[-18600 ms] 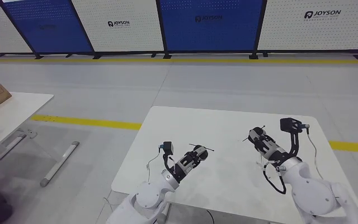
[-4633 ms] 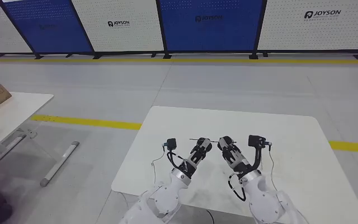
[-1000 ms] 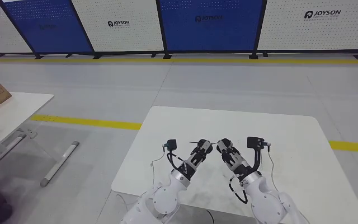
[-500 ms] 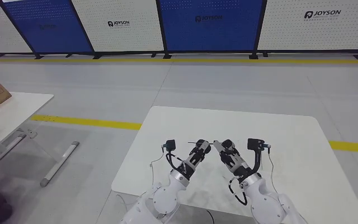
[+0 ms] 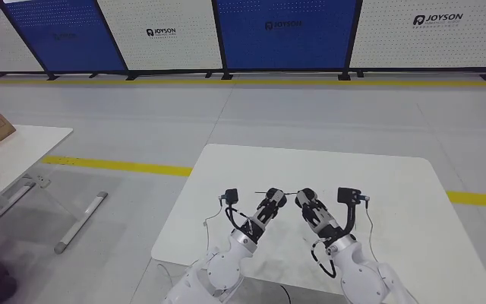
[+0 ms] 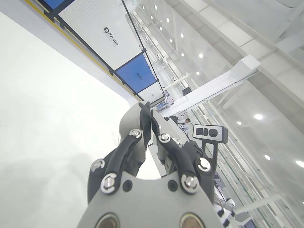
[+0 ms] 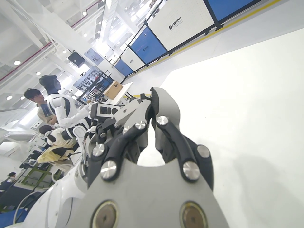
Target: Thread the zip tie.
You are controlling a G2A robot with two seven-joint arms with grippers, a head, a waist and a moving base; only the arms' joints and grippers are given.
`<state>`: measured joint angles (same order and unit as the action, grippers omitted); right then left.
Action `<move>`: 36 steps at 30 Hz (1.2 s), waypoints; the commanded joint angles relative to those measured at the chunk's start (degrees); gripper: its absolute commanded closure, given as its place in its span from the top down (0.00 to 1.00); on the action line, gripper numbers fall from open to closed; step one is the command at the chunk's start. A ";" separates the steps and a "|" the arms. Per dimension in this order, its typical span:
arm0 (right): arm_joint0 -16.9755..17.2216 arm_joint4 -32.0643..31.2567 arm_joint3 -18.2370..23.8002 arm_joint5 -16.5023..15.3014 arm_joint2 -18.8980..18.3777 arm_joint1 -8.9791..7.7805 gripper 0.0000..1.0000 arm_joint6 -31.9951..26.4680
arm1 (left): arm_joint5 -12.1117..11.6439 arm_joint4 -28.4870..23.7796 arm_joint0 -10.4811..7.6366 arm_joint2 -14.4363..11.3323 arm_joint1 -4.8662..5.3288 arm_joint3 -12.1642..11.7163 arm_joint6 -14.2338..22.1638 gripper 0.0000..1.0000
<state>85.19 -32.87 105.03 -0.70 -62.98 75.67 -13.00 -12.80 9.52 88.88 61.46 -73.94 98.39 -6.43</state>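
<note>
Both arms come in over the near edge of the white rectangular table [image 5: 380, 175], at its near-left quarter; the table's left edge lies close to the left arm, while bare top runs wide to the right and on to the far edge. The left gripper [image 5: 272, 203] and the right gripper [image 5: 304, 199] stand just beside each other, lifted off the top, tips leaning toward one another with a narrow gap between.

The left gripper's fingers are pressed together on the thin black plastic zip tie [image 5: 262, 193]; it is a fine straight strip lying about level, one end poking out past the tips on the left side; its head is too small to make out. The right gripper's fingers are likewise closed, pad to pad; whether they pinch any of the strip I cannot tell.

From above the strip's line is plain; the left wrist view gives the dark ribbed pads [image 6: 144, 124] meeting face to face, and behind them the right arm's grey-and-black wrist camera [image 6: 210, 132]; the right wrist view gives the left arm's wrist camera [image 7: 104, 110] and a small black stub [image 7: 143, 95] at the tips, too small to name.

Beyond the table lies grey floor [image 5: 152, 114]; a yellow floor line [image 5: 114, 165] crosses it; a second white table [image 5: 30, 144] stands off to the left; farthest, a row of blue and white perforated panels [image 5: 288, 34].
</note>
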 commanded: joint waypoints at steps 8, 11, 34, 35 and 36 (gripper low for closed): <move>-0.73 -0.18 -0.35 0.01 0.12 0.03 0.00 -0.71 | -0.13 0.46 -0.09 -0.41 -0.04 0.12 0.73 0.00; -0.84 -0.26 -0.34 -0.06 0.12 0.02 0.00 -0.96 | -0.16 0.55 -0.12 -0.47 -0.06 0.14 0.68 0.00; -0.34 -0.04 0.40 0.50 -0.67 -0.16 0.00 -1.79 | 0.96 0.15 -0.60 -0.71 -0.36 0.29 -0.06 0.74; -0.35 -0.04 0.37 0.57 -0.72 -0.16 0.00 -1.76 | 0.91 0.14 -0.59 -0.71 -0.37 0.32 -0.05 0.73; -0.37 -0.06 0.34 0.64 -0.74 -0.16 0.00 -1.72 | 0.86 0.13 -0.59 -0.70 -0.37 0.36 -0.07 0.70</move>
<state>84.84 -32.91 105.41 -0.13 -63.69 75.51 -14.76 -11.86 9.66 88.28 60.75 -74.30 98.71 -6.47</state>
